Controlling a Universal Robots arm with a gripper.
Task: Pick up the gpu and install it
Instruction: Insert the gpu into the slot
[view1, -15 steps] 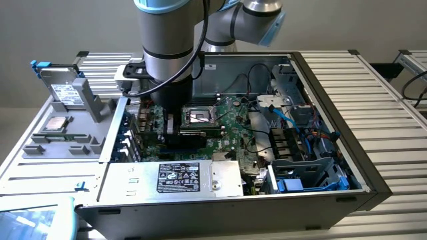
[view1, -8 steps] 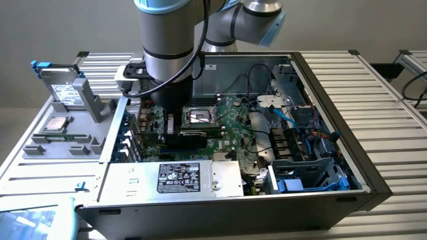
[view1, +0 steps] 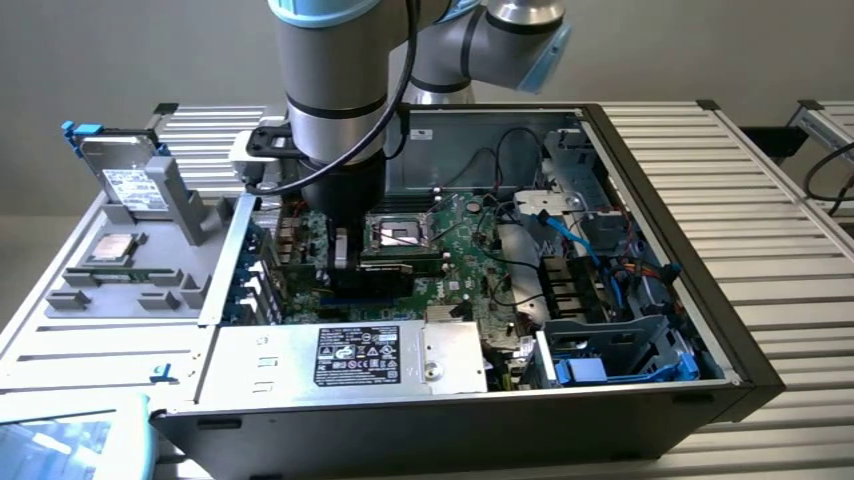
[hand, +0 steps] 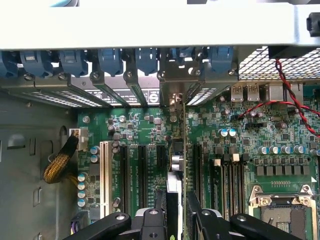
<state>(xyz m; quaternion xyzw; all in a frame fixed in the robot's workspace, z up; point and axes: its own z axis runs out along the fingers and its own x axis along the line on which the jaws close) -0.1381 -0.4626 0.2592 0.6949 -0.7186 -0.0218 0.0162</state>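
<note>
The gpu (hand: 176, 167) stands edge-on over the green motherboard (hand: 140, 130), with its silver end bracket (hand: 172, 87) up against the rear slot openings of the case. My gripper (hand: 176, 212) is shut on the card, one black finger on each side of it. In the exterior view the arm reaches straight down into the open computer case (view1: 694, 300). There the gripper (view1: 344, 245) holds the gpu (view1: 350, 268) low over the motherboard (view1: 461, 250), just on the exterior view's left of the CPU socket (view1: 400, 233).
Blue slot latches (hand: 110, 60) line the rear wall. Red and black wires (hand: 292, 95) cross near the CPU socket (hand: 280, 205). A power supply (view1: 354, 355) lies at the case front. A hard drive (view1: 131, 185) stands on a grey fixture outside the case.
</note>
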